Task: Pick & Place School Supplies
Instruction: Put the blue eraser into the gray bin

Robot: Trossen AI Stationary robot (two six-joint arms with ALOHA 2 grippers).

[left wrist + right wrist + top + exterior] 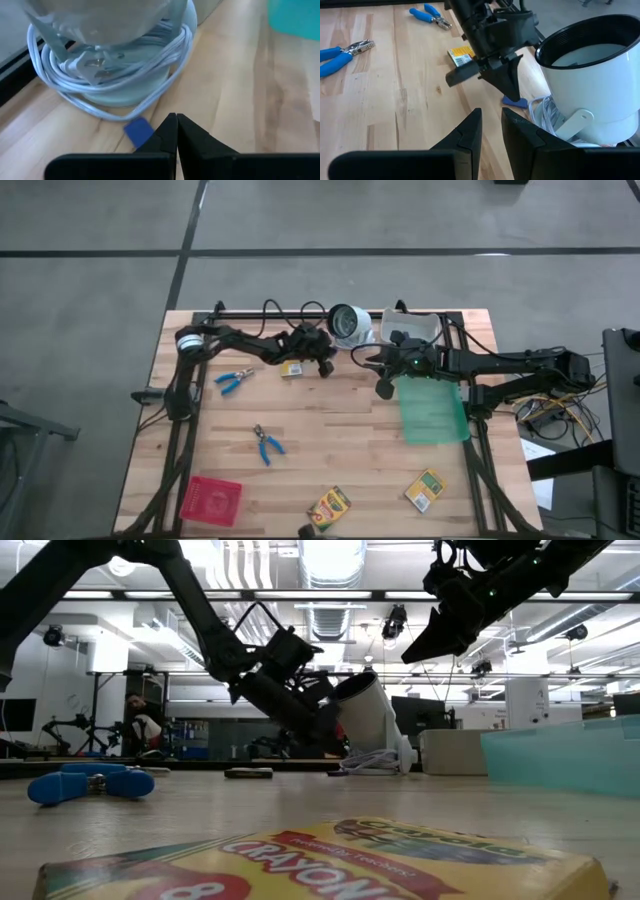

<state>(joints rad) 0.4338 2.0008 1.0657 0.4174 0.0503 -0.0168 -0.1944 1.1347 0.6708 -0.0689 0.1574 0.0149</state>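
My left gripper (176, 122) is shut, its tips low over the table beside the white round object (350, 325) with its coiled white cord (75, 85). A tiny blue piece (138, 132) lies flat on the wood right under those tips (512, 95). A small crayon box (291, 369) lies flat just to the left of that gripper. Two more crayon boxes (328, 507) (425, 490) lie near the front edge. Two blue-handled tools (233, 380) (267, 445) lie on the table's left half. My right gripper (491, 122) hangs above the table, mostly shut, with nothing between its fingers. My left gripper's shut fingertips (167, 131) slant down from the table's left, right beside the tiny blue piece (516, 102). Whether they touch it I cannot tell. The piece lies flat on the table, not between the fingers.
A green bin stands at the right under my right arm, and a white bin (415, 325) stands at the back right. A red tray (210, 500) sits at the front left corner. Bare wood spans the table's middle.
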